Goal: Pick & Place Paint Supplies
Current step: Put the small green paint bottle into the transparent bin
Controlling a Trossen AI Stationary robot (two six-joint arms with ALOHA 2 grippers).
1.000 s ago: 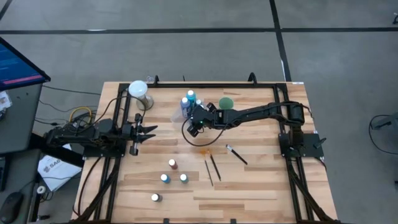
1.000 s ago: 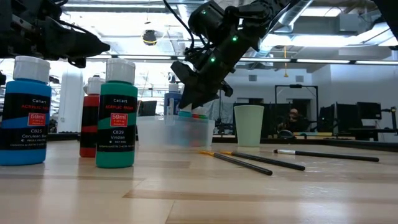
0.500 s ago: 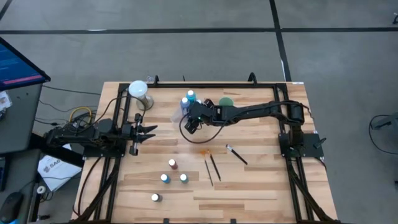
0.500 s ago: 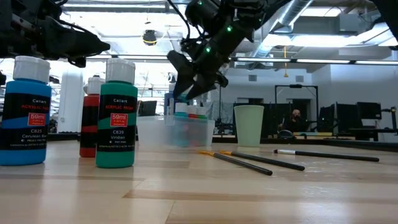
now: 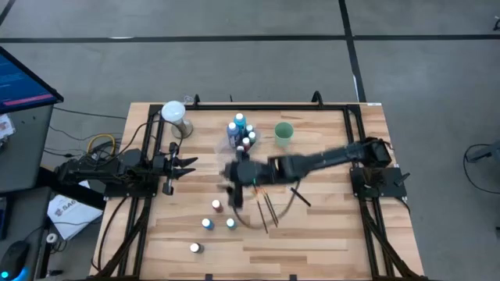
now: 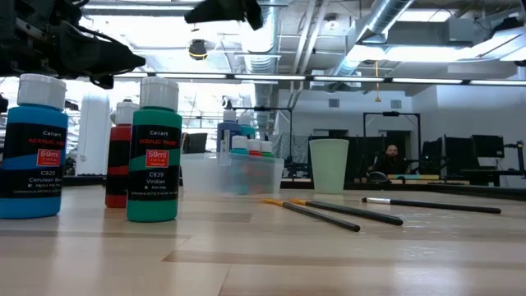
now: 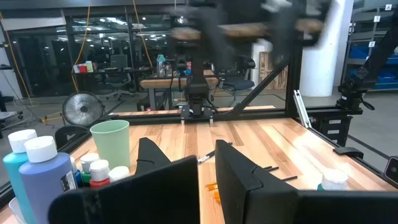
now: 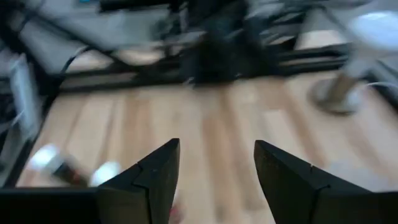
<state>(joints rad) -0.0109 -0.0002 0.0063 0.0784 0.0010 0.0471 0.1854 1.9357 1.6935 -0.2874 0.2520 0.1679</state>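
Four small white-capped paint bottles stand loose on the near half of the table: a red one (image 5: pixel 216 205), two more (image 5: pixel 206 223) (image 5: pixel 231 223), and one nearest the edge (image 5: pixel 194 247). In the low view three of them loom close: blue (image 6: pixel 33 148), red (image 6: pixel 120 160), green (image 6: pixel 156 152). Two taller blue bottles (image 5: pixel 235 125) and more small bottles stand in the clear tray (image 6: pixel 233 173). Three dark brushes (image 5: pixel 266 211) (image 5: pixel 298 193) lie right of the loose bottles. My right gripper (image 5: pixel 238 186) (image 8: pixel 214 165) is open and empty, hovering above the wood between the tray and the loose bottles. My left gripper (image 5: pixel 186 166) (image 7: pixel 186 149) waits open at the table's left.
The green cup (image 5: pixel 283 133) stands right of the tray near the far edge. A white-topped object (image 5: pixel 174 114) sits at the far left corner. Bare wood (image 5: pixel 328 226) lies on the near right. A black rail (image 5: pixel 258 105) runs along the far edge.
My right gripper has left the tray and swept fast toward the table's near edge and a little left, rising out of the top of the low view. It now hovers near the loose bottles. The small bottles in the tray stay where they were.
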